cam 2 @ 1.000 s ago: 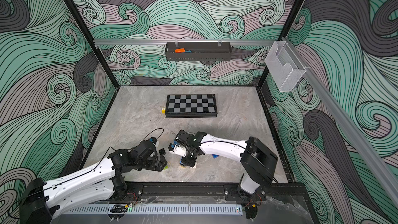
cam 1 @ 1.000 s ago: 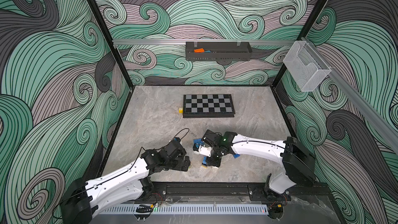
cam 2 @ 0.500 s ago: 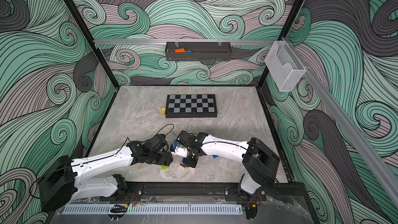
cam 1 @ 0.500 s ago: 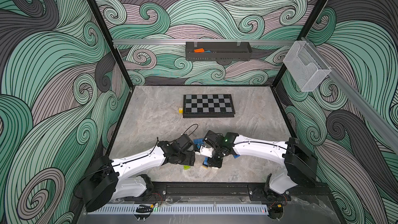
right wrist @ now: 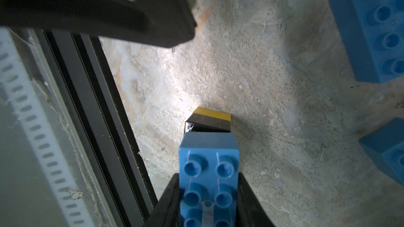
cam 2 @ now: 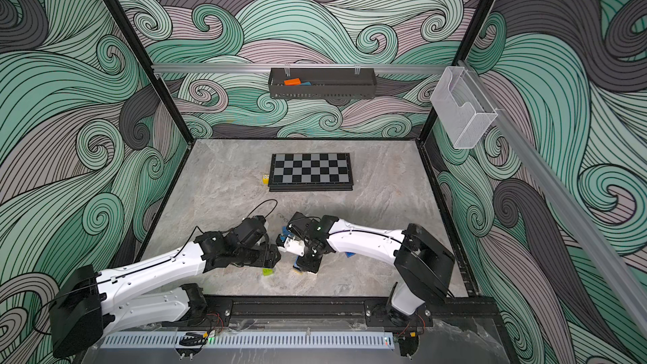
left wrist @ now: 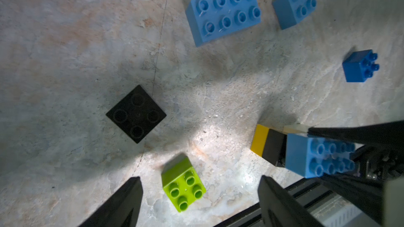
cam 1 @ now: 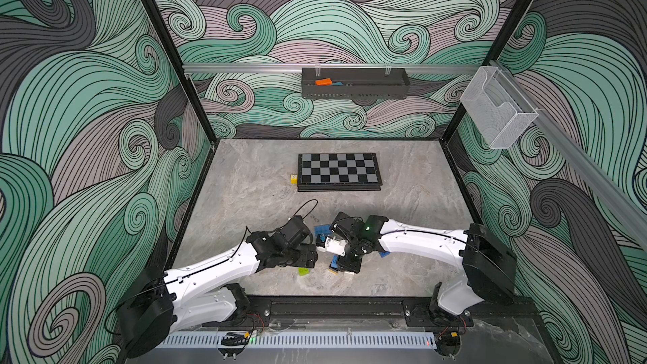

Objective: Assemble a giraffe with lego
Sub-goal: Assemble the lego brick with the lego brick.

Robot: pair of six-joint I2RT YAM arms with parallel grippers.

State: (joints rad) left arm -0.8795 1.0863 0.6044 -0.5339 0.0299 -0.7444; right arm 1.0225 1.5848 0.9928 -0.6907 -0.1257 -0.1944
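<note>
Right pincer (right wrist: 208,194) clamps the giraffe (right wrist: 207,145). Left pincer (left wrist: 200,179) gapes over the green brick (left wrist: 183,184): probably light, rigid; pinch its flat sides.

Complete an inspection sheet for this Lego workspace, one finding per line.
Surface: grey marbled tabletop.
Job's things: lime brick, black brick, long blue brick, two square blue bricks loose; stack, blue over black and yellow.
Clutter: chessboard, yellow die beside it.
Grippers: left gripper open astride lime brick; right gripper shut on stack.
Cables: black cable loops above left wrist.
Surroundings: patterned walls; wall tray holding orange block; clear bin.
</note>
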